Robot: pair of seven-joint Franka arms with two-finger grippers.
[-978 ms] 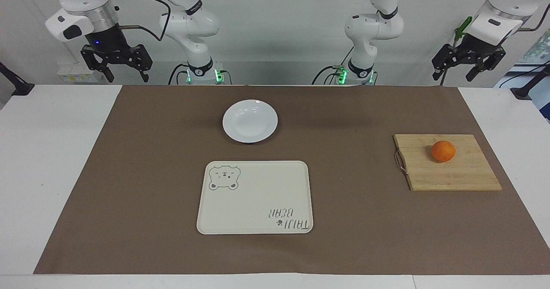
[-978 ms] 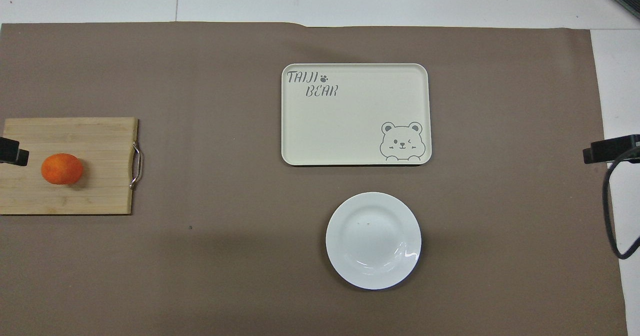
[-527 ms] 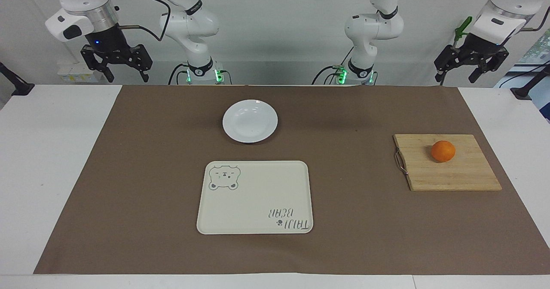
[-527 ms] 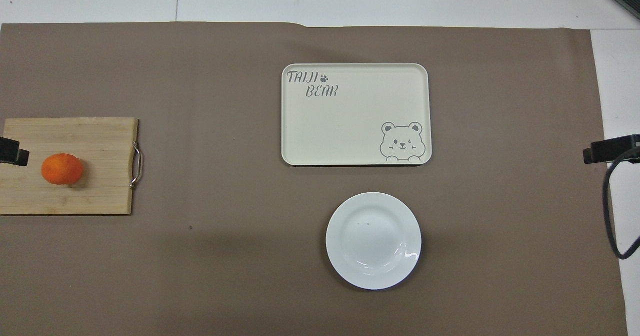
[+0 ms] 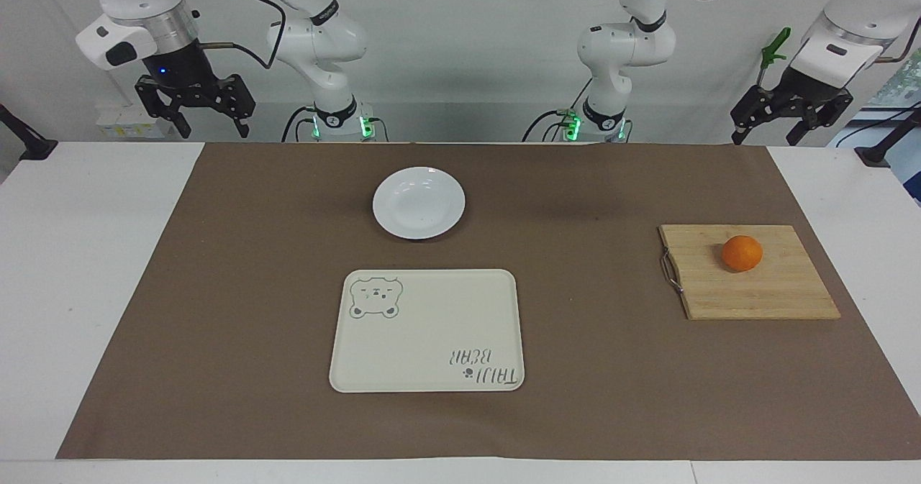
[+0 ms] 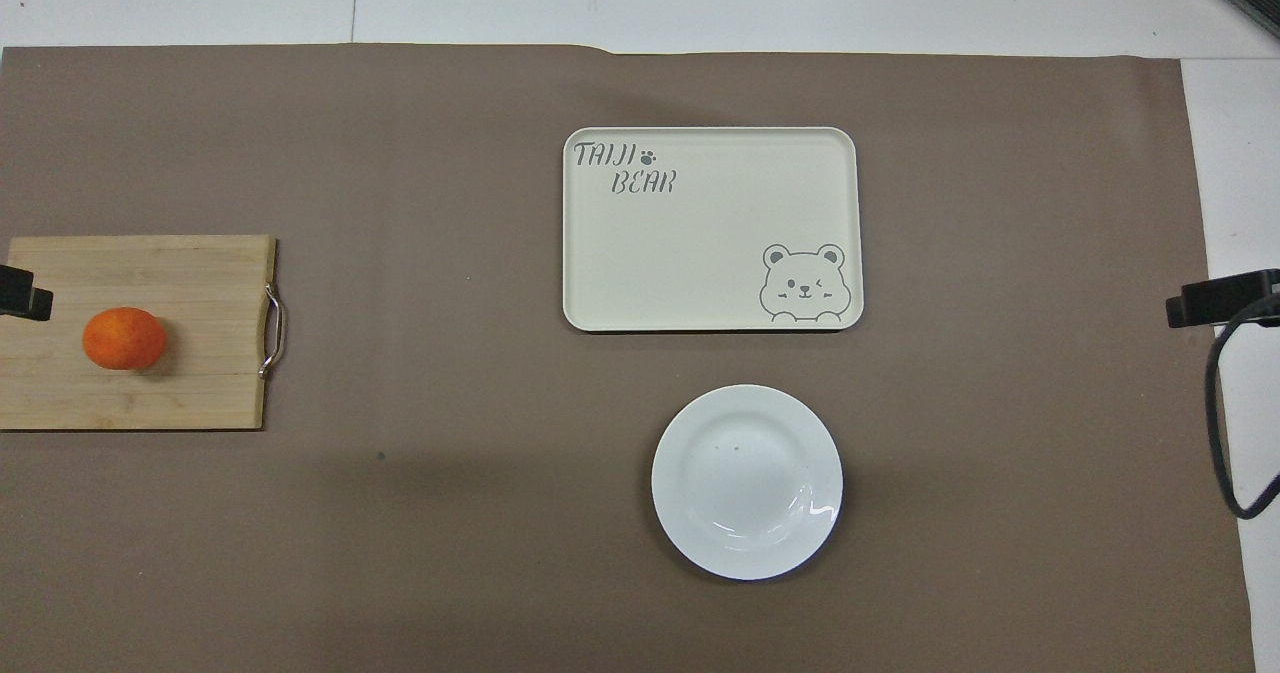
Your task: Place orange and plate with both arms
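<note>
Tray (image 6: pixel 700 253) lettering reads "TAIJI BEAR", beside a bear drawing.

Orange (image 5: pixel 742 253) on cutting board (image 5: pixel 763 293)

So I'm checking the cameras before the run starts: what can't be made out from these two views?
- Overhead view: both grippers, cut off by the side edges; only a black tip shows beside the orange.
- Overhead view: the cutting board, cropped by the edge.
- Facing view: upper arms, cut off by the top edge above the left gripper and the right gripper.
</note>
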